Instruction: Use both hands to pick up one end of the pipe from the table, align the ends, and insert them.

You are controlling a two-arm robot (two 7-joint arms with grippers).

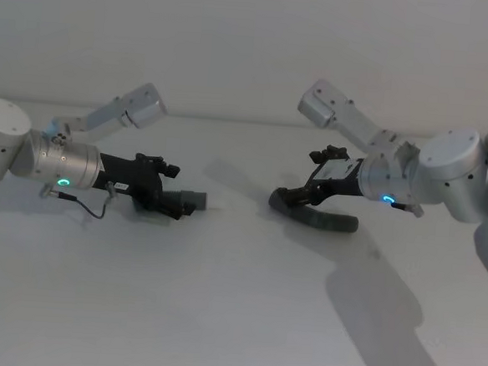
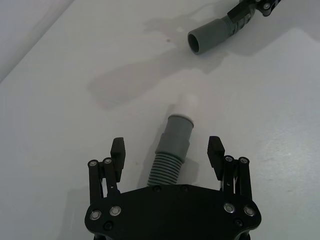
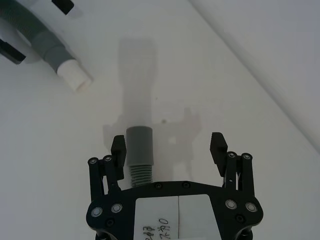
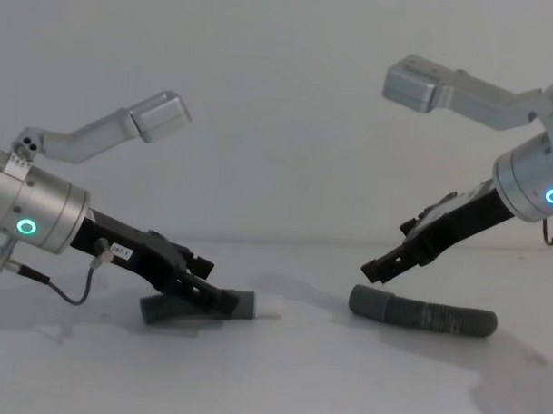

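Table [image 1: 218,315] is holding short hose [image 2: 169,167] between spread jaws of left gripper [image 2: 166,145] and long hose [image 4: 427,314] under spread jaws of right gripper [image 3: 168,142], both looking light, bendy, best gripped at stiff cuffs [image 2: 179,131].

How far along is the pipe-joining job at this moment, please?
Done: nothing; short piece and longer piece lie apart on the table. In hand: left end effector open astride the short piece, right end effector open above the longer one's cuff. Remaining: grasp, lift, align, insert.
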